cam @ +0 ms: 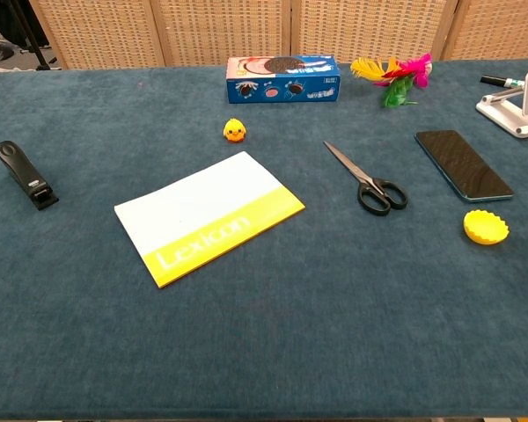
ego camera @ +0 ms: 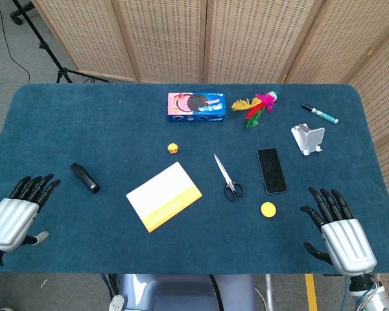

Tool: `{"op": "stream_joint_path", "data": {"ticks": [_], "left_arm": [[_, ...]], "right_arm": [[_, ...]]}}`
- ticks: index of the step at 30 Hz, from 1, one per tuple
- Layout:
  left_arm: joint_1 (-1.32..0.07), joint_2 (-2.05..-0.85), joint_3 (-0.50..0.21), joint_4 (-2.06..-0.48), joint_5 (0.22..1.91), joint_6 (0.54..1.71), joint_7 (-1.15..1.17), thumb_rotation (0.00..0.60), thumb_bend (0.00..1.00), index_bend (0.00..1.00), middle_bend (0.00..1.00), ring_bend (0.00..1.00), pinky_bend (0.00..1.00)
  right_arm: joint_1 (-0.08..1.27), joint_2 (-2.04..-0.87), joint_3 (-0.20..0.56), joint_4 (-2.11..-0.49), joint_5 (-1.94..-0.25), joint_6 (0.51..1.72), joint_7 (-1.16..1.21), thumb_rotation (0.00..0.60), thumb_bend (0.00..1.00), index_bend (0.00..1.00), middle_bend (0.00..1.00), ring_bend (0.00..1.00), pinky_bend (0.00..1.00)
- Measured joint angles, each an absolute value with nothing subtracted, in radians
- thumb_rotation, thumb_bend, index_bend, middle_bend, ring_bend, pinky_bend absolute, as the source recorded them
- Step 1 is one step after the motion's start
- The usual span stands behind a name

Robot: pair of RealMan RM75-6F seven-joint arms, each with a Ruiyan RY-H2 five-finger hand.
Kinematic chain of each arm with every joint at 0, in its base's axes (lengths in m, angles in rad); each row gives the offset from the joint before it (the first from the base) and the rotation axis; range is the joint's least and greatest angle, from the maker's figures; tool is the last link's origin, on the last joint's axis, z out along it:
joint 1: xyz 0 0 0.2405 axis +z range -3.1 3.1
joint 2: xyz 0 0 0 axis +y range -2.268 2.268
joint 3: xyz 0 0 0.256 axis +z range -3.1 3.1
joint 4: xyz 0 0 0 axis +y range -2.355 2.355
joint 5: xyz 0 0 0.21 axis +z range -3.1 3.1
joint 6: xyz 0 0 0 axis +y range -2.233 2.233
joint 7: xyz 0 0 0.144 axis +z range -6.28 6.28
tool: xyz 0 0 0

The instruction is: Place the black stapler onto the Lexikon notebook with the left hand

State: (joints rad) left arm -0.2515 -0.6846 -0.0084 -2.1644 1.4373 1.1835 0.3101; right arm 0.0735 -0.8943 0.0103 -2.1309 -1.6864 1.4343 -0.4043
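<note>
Flat on table, black stapler [ego camera: 85, 178] long axis diagonal, near-right to far-left.

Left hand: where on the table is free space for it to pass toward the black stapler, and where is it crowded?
Bare cloth lies between the left hand and the black stapler, and along the near edge below the Lexikon notebook. The far left corner is bare too. It is crowded to the right: scissors, phone, yellow cap.

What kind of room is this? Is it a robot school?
Probably a robot test room or lab. A blue felt table holds mixed practice items, wicker screens fence it in, and a stand's legs and cable show in the corner.
</note>
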Motion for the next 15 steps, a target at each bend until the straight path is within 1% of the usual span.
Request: {"op": "stream_joint_path", "data": {"ticks": [11, 15], "left_arm": [[-0.464, -0.657, -0.068, -2.042, 1.226, 0.862, 0.314, 0.600, 0.13, 0.00, 0.00, 0.00, 0.00], [-0.530, -0.671, -0.082, -1.987, 1.163, 0.789, 0.346, 0.600, 0.14, 0.00, 0.00, 0.00, 0.00]], "right_arm": [[0.073, -0.901, 0.009, -2.126, -1.690, 1.435, -0.408, 0.600, 0.21, 0.26, 0.06, 0.00, 0.02], [0.074, -0.903, 0.012, -2.118, -1.681, 1.436, -0.404, 0.600, 0.21, 0.26, 0.06, 0.00, 0.02]]}}
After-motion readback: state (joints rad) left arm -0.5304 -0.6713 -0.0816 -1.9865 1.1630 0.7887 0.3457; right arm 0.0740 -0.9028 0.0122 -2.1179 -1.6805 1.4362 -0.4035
